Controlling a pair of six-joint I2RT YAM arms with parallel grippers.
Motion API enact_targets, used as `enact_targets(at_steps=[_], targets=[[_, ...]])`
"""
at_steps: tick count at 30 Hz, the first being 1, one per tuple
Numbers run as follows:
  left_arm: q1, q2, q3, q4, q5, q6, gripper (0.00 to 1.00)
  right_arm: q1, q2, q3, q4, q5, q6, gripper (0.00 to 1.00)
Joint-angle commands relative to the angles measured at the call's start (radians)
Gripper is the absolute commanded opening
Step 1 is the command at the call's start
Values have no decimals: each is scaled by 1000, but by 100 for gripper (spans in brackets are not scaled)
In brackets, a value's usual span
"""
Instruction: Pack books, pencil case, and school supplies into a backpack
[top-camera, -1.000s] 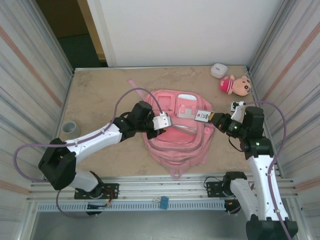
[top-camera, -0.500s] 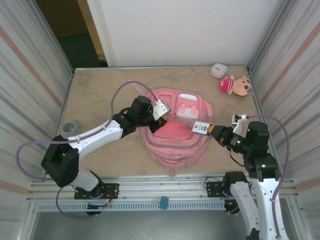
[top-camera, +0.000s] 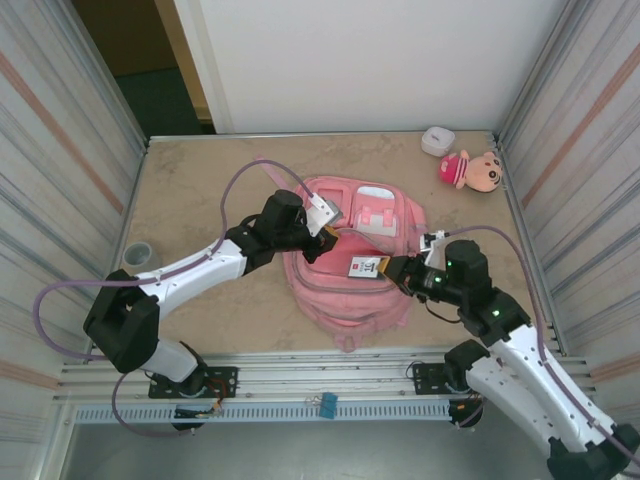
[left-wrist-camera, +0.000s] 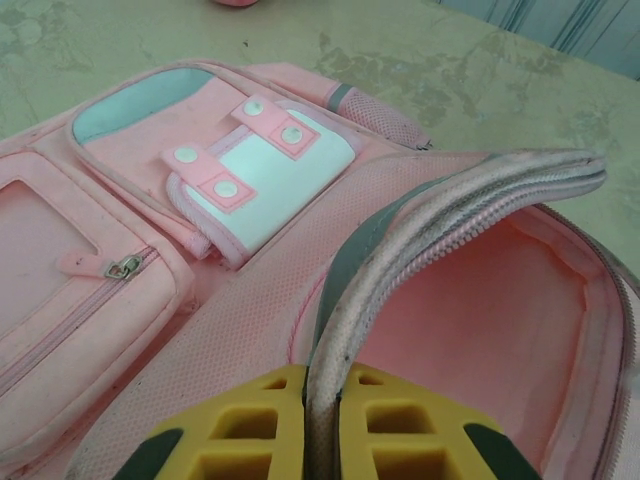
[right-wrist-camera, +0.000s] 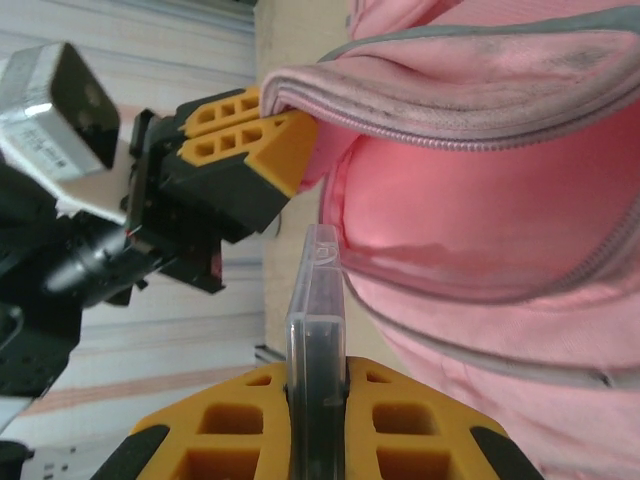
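A plush doll (top-camera: 470, 170) lies at the table's (top-camera: 200, 190) far right corner, a grey cup at its left edge.

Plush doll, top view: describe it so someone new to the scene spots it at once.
From the big pink backpack in the middle of the table, look to the far right corner. The plush doll lies there beside a small white box. It is the only thing with a face: a pale round head on a pink body.
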Motion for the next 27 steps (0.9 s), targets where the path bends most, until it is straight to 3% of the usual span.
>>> enact_targets(at_steps=[1, 7, 15, 23, 27], targets=[[4, -42, 36, 109, 31, -23, 1, 75, 25, -45, 220, 192, 119, 0], [-4, -62, 31, 115, 62, -18, 2, 185, 152, -47, 332, 326, 136, 0], [-25, -95, 13, 152, 112, -11, 2, 207, 335, -40, 456, 393, 181, 1], [-30, -129, -4, 166, 149, 1, 2, 197, 445, -15, 433, 438, 175, 3], [-30, -135, -5, 153, 130, 16, 3, 177, 478, 35, 316, 446, 130, 11]])
